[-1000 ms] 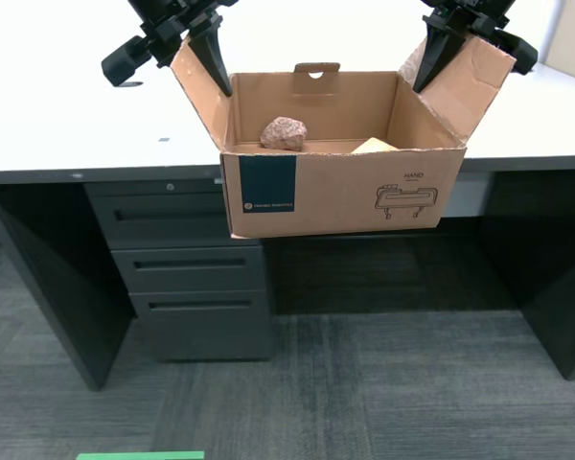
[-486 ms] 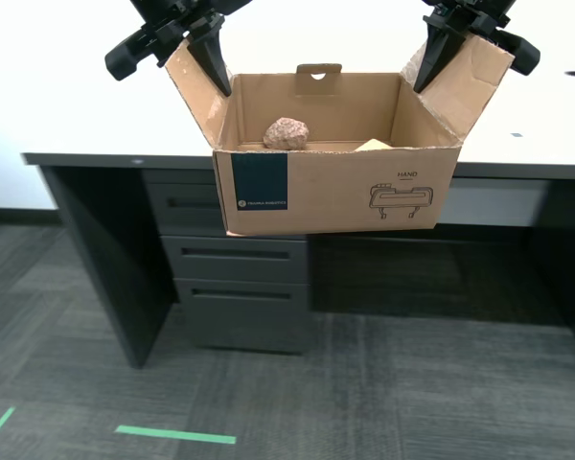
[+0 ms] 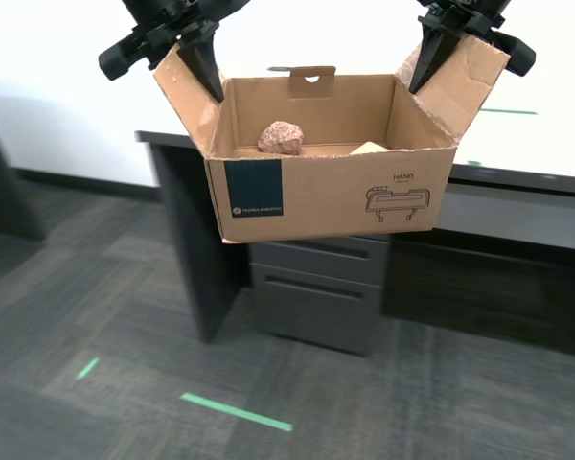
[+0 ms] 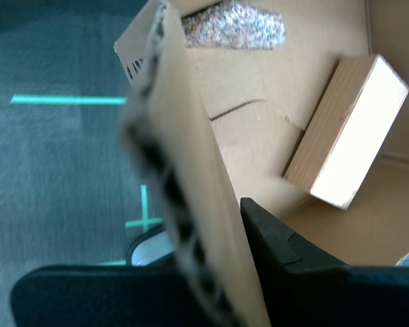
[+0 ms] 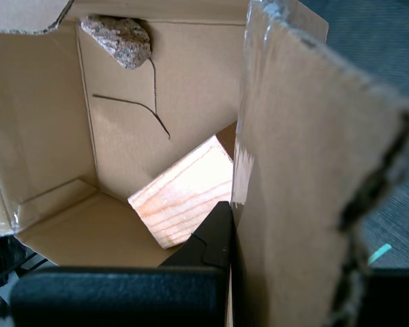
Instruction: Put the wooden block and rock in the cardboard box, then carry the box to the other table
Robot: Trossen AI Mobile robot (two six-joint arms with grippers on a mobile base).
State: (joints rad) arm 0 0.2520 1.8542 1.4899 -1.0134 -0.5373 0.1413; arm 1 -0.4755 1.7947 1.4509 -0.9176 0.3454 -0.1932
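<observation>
**Well, box is airborne with both items aboard**

My first pincer (image 5: 235, 225) and my second pincer (image 4: 225, 225) are each clenched on a side flap of the cardboard box (image 3: 331, 196), which hangs between them above the floor. The rock (image 3: 281, 137) and wooden block (image 3: 372, 147) lie inside. A white bench (image 3: 537, 134) sits behind, running off toward the exterior view's right. I can't tell if it's the destination. Its drawer unit (image 3: 316, 287) stands lower than the box, so I reckon the edge is what to mind.

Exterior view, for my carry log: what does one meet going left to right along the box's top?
Black gripper on the flap → pinkish-brown rough rock → pale wooden block → black gripper on the other flap.
</observation>
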